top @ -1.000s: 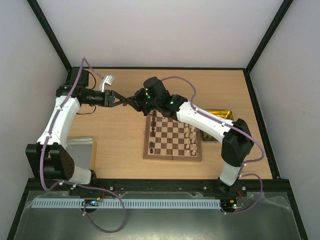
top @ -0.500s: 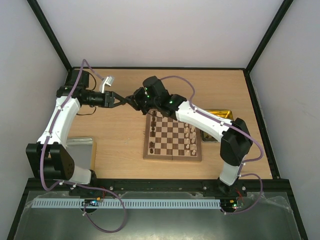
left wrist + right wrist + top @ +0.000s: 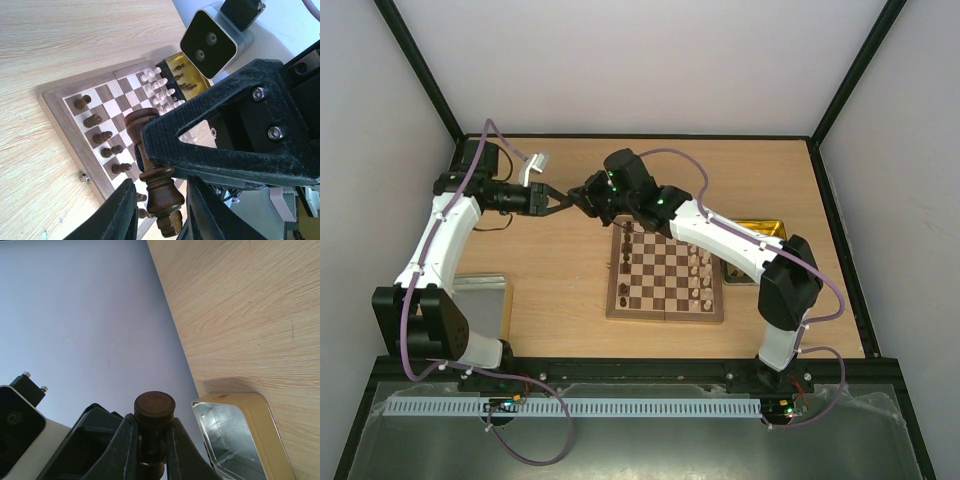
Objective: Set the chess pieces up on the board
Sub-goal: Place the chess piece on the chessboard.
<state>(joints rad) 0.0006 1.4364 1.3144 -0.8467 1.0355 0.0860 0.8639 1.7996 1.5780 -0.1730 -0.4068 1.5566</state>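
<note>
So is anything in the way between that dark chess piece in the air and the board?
Nothing visible does. The dark piece is pinched in the right arm's fingers, in the air off the far left corner of the board, over bare table. Other pieces line only its side edges.

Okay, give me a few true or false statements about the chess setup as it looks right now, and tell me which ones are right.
1. The right gripper grips a dark chess piece. True.
2. The left gripper meets the right gripper above the middle of the board. False: they meet above the table, past the board's far left corner.
3. Pale pieces stand along the board's right side. True.
4. The yellow tray lies on the board. False: it lies on the table, to the right of the board.
</note>
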